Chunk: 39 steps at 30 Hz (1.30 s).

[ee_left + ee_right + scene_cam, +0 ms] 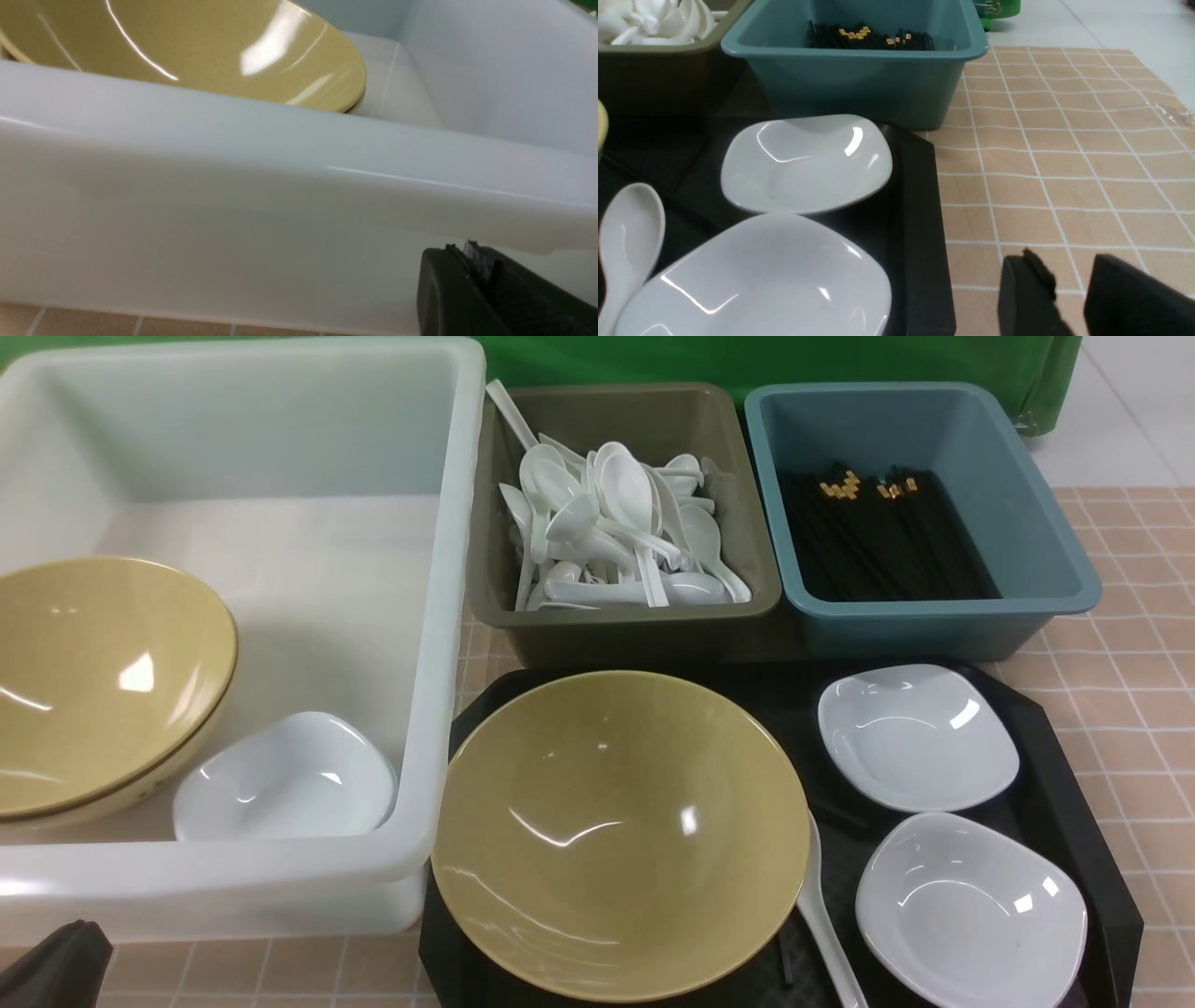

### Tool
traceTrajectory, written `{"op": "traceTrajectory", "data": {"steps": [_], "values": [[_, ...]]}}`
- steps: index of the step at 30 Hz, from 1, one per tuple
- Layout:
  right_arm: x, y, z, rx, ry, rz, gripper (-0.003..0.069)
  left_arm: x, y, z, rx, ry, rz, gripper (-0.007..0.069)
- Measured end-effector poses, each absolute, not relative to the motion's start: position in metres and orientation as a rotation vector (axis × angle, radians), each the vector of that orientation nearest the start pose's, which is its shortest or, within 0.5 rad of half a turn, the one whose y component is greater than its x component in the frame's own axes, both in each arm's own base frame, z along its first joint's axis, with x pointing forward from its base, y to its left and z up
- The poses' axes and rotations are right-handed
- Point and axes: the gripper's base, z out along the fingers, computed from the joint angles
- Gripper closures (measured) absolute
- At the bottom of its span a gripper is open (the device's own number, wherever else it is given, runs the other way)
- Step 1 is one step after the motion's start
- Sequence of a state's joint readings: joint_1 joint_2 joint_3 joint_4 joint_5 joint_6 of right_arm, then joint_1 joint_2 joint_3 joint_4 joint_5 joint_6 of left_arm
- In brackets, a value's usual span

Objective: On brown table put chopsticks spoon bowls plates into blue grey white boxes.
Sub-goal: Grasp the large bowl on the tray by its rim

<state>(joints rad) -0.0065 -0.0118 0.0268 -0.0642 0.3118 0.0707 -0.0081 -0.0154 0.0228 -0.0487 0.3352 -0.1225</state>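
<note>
Room to move is widest on my right, where the counter point(1120, 644) lies bare past the cut-cornered edge of the black tray point(1074, 775) and past the blue box point(934, 616). My right jaws hang low over that bare stretch, just beside the tray's right edge, standing apart with nothing between them. My left jaws are pressed together and empty, in front of the near outer wall of the white box point(439, 616), clear of its overhanging rim. Inside that box the stacked bowls point(93, 681) fill the left side, and a plate point(285, 779) sits by the near wall just beside them; the far half of the floor is free. On the tray the big bowl point(616, 840) takes the left half, its rim nearly meeting the white box's wall, so the gap there is slight. A spoon point(826, 924) lies along the bowl's right rim, between it and the near plate point(971, 915). The far plate point(915, 737) sits behind that one, and both are close to the tray's right lip. Behind the tray, the grey box point(616, 616) holds a heap of spoons point(616, 523), with one handle poking over its far-left corner. The blue box holds the chopsticks point(887, 541) laid lengthwise. These two small boxes stand side by side with only a thin slit between their rims.
</note>
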Motion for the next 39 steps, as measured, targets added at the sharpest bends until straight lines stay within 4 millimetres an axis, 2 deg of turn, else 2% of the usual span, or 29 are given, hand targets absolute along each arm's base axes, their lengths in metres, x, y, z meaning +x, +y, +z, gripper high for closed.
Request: {"op": "traceTrajectory", "data": {"steps": [5, 9, 11, 16, 17, 20, 24, 27, 29, 30, 32, 35, 37, 39], "values": [[0.054, -0.002, 0.177, 0.029, 1.81, -0.016, 0.0421, 0.054, 0.0, 0.178, -0.085, 1.8, -0.079, 0.062], [0.055, -0.002, 0.18, 0.026, 1.767, -0.013, 0.0421, 0.056, 0.0, 0.186, -0.071, 1.707, -0.071, 0.062], [0.056, -0.001, 0.188, 0.02, 1.676, -0.009, 0.0421, 0.056, 0.0, 0.197, -0.065, 1.589, -0.075, 0.062], [0.053, 0.001, 0.223, 0.005, 1.285, 0.02, 0.0421, 0.05, -0.001, 0.232, -0.046, 1.189, -0.088, 0.062], [0.05, 0.002, 0.232, 0.013, 1.184, 0.047, 0.0421, 0.046, -0.001, 0.241, -0.041, 1.088, -0.091, 0.062], [0.042, 0.003, 0.247, 0.063, 0.997, 0.173, 0.0421, 0.039, -0.001, 0.253, -0.034, 0.933, -0.097, 0.062], [0.034, 0.003, 0.258, 0.121, 0.843, 0.358, 0.0421, 0.026, -0.001, 0.267, -0.029, 0.722, -0.127, 0.062], [0.032, 0.004, 0.26, 0.132, 0.808, 0.405, 0.0421, 0.018, -0.001, 0.273, -0.025, 0.614, -0.143, 0.062], [0.031, 0.004, 0.261, 0.132, 0.797, 0.411, 0.0426, 0.015, -0.001, 0.281, -0.026, 0.588, -0.154, 0.062], [0.031, 0.004, 0.266, 0.135, 0.808, 0.409, 0.0437, 0.011, -0.002, 0.293, -0.027, 0.579, -0.163, 0.062], [0.03, 0.003, 0.272, 0.137, 0.818, 0.404, 0.0456, 0.008, -0.001, 0.305, -0.03, 0.581, -0.168, 0.062], [0.024, 0.002, 0.304, 0.128, 0.881, 0.326, 0.0538, 0.001, -0.001, 0.345, -0.034, 0.671, -0.137, 0.062], [0.024, 0.002, 0.323, 0.111, 0.948, 0.248, 0.0603, 0.01, 0.0, 0.365, -0.038, 0.822, -0.103, 0.062], [0.028, 0.001, 0.333, 0.093, 1.028, 0.181, 0.062, 0.025, 0.0, 0.378, -0.058, 0.955, -0.113, 0.062]]}}
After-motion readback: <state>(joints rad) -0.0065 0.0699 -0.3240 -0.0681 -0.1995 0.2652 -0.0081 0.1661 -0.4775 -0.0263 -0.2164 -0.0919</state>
